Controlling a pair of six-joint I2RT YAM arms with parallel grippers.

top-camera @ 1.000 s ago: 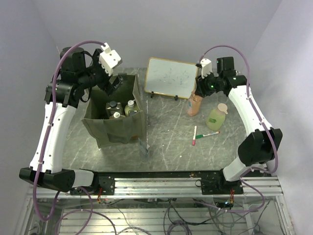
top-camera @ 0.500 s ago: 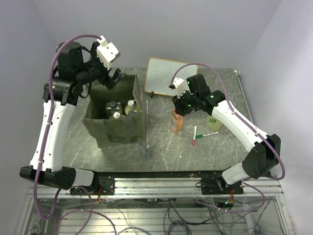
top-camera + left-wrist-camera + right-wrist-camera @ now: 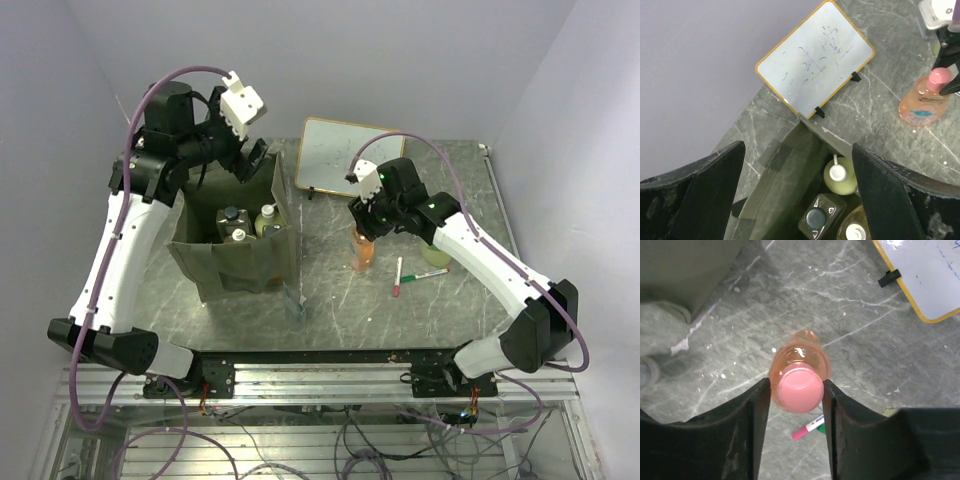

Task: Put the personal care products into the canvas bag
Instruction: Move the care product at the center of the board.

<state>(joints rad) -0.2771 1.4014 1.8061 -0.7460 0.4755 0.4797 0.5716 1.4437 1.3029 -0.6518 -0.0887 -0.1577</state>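
Where the left pincer (image 3: 248, 163) is held above the rear rim of the canvas bag (image 3: 240, 268), its jaws are seen wide apart with nothing between them. The bag is stood upright on the left part of the table (image 3: 330, 300), mouth upward. Three bottles are seen inside it, each with its long axis vertical and its cap pointing up: a dark-capped clear bottle (image 3: 231, 216), a yellow-green bottle (image 3: 266, 220) and a white-capped amber bottle (image 3: 854, 231). Behind and to the right of the bag, the whiteboard (image 3: 345, 158) is propped. Further right, outside the bag, the orange bottle (image 3: 362, 252) is located, upright, pink cap uppermost. The right pincer (image 3: 796, 390) is opening around that cap from above, one finger at each side. The base rests on the table. Just right of it, the red marker pen (image 3: 397, 277) and the green marker pen (image 3: 428, 272) are laid flat.
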